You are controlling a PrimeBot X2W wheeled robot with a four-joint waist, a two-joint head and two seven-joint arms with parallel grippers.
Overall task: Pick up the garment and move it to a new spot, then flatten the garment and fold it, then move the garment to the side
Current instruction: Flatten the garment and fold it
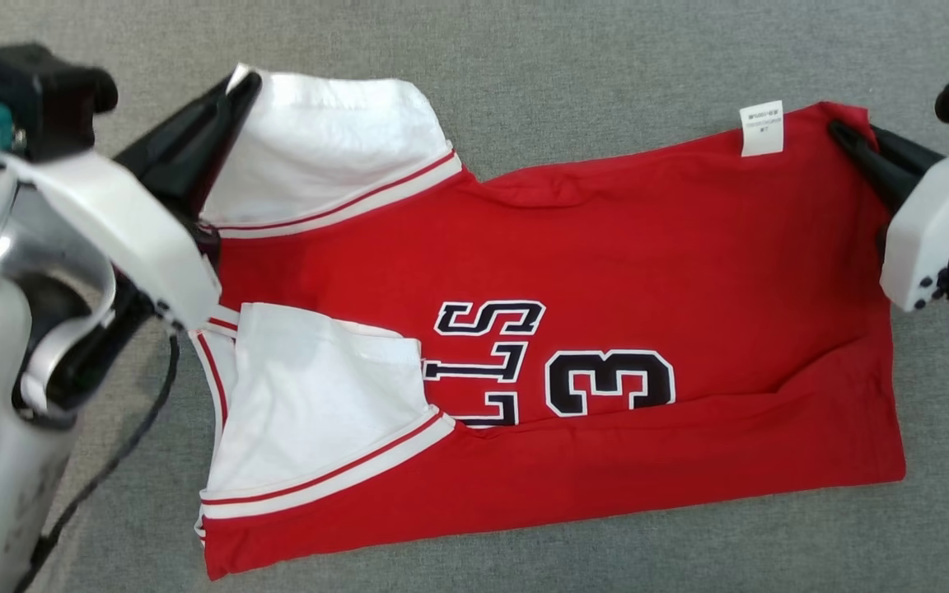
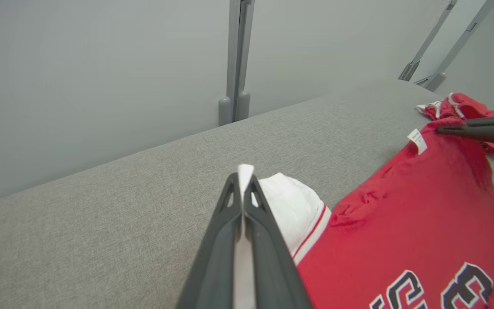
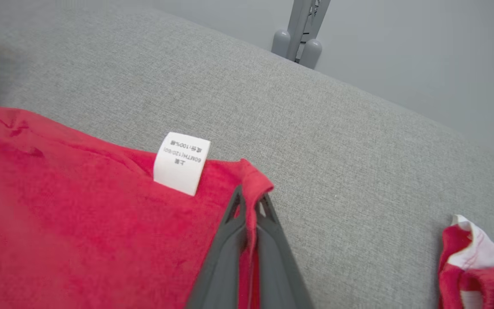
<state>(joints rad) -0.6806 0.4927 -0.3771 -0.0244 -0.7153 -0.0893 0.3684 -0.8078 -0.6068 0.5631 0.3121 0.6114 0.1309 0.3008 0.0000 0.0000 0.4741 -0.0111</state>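
Note:
The garment [image 1: 606, 247] is a red jersey with white sleeves and black lettering, lying folded lengthwise on the grey table [image 1: 524, 66]. My left gripper [image 1: 244, 82] is shut on the edge of the far white sleeve [image 1: 318, 148]; white cloth sticks out between its tips [image 2: 245, 176]. My right gripper [image 1: 841, 132] is shut on the far red hem corner, beside a white care label [image 1: 761, 128]. In the right wrist view the red fabric [image 3: 79, 214] folds over that gripper's [image 3: 251, 199] tips next to the label [image 3: 181, 162]. The left wrist view shows the jersey [image 2: 423, 214] and the right gripper [image 2: 440, 128].
A second crumpled red and white cloth [image 3: 478, 266] lies on the table past the hem end, also in the left wrist view [image 2: 457, 107]. The table's far edge meets a grey wall with metal posts [image 2: 236, 60]. A black cable [image 1: 112, 461] hangs by my left arm.

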